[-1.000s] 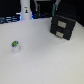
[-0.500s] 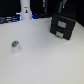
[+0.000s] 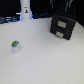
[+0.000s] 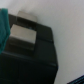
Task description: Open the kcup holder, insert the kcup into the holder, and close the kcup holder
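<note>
The kcup, a small white pod with a green top, stands alone on the white table at the exterior view's left. The kcup holder is a black box at the back right, showing two grey handle fronts, both flush and shut. A dark blurred shape rises just above the holder; it looks like my arm, and the fingers cannot be made out. The wrist view is filled from close by with the holder's black body and two grey fronts. A teal blur sits at that picture's edge.
A white bottle-like post stands at the back, left of the holder. Dark clutter lines the table's far edge. White table surface lies between the pod and the holder.
</note>
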